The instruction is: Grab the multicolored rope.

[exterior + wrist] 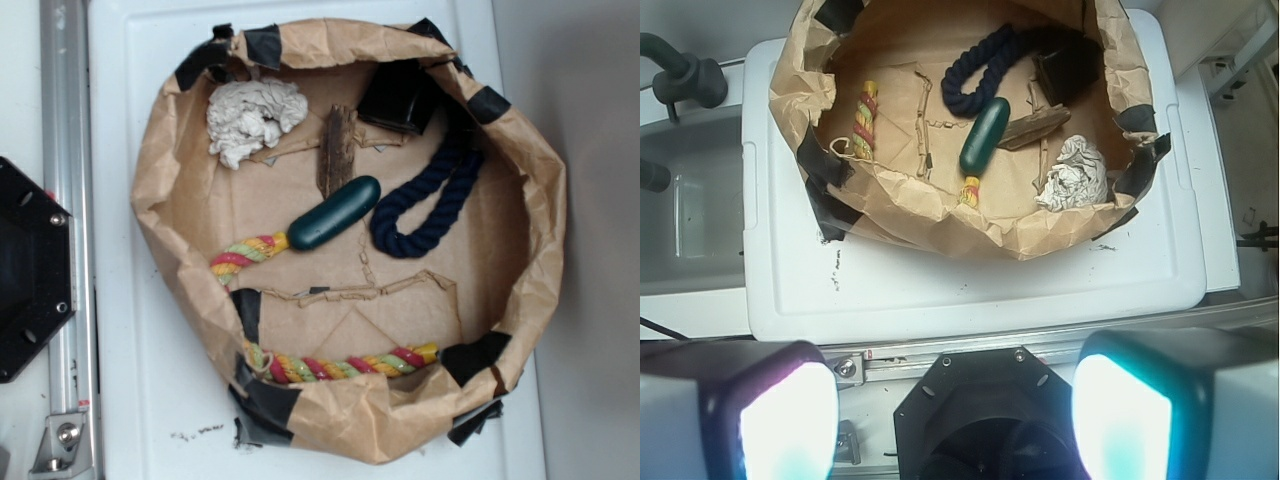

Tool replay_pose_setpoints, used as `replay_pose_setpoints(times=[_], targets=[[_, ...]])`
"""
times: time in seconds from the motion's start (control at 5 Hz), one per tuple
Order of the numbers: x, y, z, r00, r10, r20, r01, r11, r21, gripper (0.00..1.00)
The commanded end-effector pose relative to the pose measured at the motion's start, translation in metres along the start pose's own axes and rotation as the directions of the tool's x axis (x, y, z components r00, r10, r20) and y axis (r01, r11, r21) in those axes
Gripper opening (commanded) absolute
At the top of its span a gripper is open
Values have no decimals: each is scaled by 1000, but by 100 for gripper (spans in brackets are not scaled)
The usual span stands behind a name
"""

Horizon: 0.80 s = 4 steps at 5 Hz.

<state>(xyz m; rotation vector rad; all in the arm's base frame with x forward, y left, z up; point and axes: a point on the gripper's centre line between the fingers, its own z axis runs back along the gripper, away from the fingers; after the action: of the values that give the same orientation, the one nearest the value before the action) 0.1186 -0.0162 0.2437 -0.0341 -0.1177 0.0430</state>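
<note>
We are holding our gripper (955, 405) released, its two glowing fingers (780, 420) standing wide apart at the bottom edge of the wrist view, well back from the work and gripping nothing. From there we are looking out toward twelve o'clock across a white lid (130, 250) to a brown paper bag (540, 200), rolled down into a shallow bowl and patched with black tape, likely so its walls are staying low enough for us to reach in. In the overhead view, the multicolored rope (345, 366) is lying along the bag's inner wall at six o'clock, its yellow end pointing toward four o'clock; a second stretch (248, 252) is showing at about nine o'clock, touching the tip of a dark green oblong piece (334, 213), and we cannot tell whether the two stretches are joined under the paper. A navy rope (425, 205) is curling at two o'clock, a white crumpled wad (252, 118) is sitting at eleven, and a sliver of wood (337, 150) is resting near twelve. We are judging the six o'clock stretch the clearer target, though the wall is crowding it.
</note>
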Motion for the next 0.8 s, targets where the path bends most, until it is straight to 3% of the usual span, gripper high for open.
replay_pose_setpoints(times=[0.0,0.2,0.6], targets=[[0,0,0,1000,0,0,0,1000,0,100],[47,11,-28,996,64,59,-66,997,34,100],[129,21,-111,995,94,41,-95,995,17,100]])
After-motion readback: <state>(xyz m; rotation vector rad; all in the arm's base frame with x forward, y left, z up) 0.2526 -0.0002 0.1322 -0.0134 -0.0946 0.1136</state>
